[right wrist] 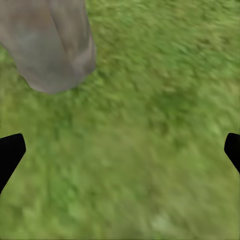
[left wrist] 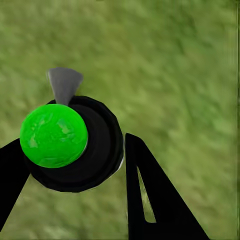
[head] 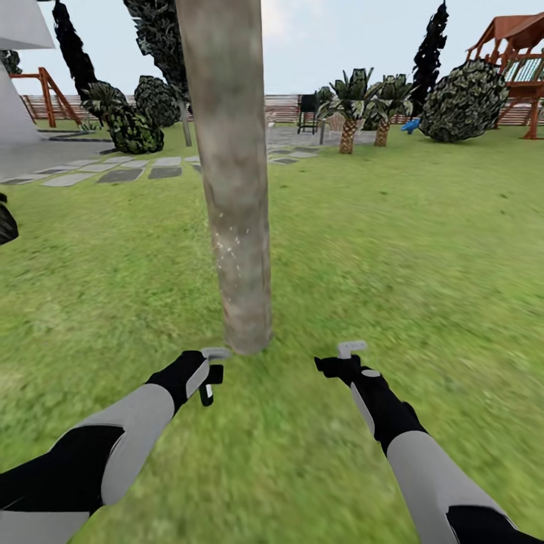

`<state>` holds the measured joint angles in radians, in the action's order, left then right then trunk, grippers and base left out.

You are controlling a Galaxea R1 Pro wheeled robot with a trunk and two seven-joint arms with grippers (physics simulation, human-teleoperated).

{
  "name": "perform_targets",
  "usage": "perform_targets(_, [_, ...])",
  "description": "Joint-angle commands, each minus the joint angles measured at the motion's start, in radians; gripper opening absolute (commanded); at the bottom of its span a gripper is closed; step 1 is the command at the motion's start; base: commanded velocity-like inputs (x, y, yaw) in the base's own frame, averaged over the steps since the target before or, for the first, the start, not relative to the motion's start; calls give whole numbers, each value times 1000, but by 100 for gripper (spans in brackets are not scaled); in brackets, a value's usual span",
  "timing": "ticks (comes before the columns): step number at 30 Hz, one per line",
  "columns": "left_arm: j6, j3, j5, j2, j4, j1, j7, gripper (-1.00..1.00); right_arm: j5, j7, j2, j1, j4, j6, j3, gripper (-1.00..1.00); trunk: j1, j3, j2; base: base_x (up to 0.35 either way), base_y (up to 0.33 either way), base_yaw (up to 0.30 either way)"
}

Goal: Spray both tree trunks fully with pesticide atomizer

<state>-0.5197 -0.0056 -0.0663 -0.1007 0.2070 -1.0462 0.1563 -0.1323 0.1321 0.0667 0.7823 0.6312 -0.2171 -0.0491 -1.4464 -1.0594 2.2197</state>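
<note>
A thick, mottled beige-grey tree trunk [head: 230, 174] rises straight from the lawn just ahead of both arms. Its base [right wrist: 52, 45] also appears in the right wrist view. My left gripper [head: 208, 374] hangs low beside the foot of the trunk, shut on the pesticide atomizer [head: 214, 353]. In the left wrist view the atomizer [left wrist: 100, 150] is a round black body with a bright green cap and a grey nozzle, held between the black fingers of my left gripper [left wrist: 75, 170]. My right gripper [head: 349, 355] hovers over grass right of the trunk, open and empty, with its fingers [right wrist: 11, 150] spread wide.
Green lawn surrounds the trunk. Grey stepping stones [head: 121, 175] and a white house wall [head: 15, 98] lie far left. Short palms [head: 349, 113], a round bush [head: 462, 102], a wooden playset [head: 521, 60], dark conifers [head: 429, 53] and a slat fence [head: 283, 107] stand at the back.
</note>
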Motion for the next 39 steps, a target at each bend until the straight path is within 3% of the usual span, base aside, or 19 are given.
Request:
perform_targets(1, [-5,-2,-4,-4,2,0,6,-100,-10,7,1,0,2,-5,-5,100,0,-2,0,207,-148,138])
perform_targets(8, [0,-2,-3,-31,2,0,-2,-100,-10,6,1,0,3,-5,-6,100,0,-5,0,172,-14,77])
perform_targets(20, [1,-2,-4,-34,3,0,-9,-100,-12,6,1,0,2,-5,-6,100,0,-6,0,83,-51,24])
perform_targets(39, [-2,-2,-5,-39,3,1,-9,-100,-12,6,1,0,3,-5,-6,100,0,-6,0,24,-283,193])
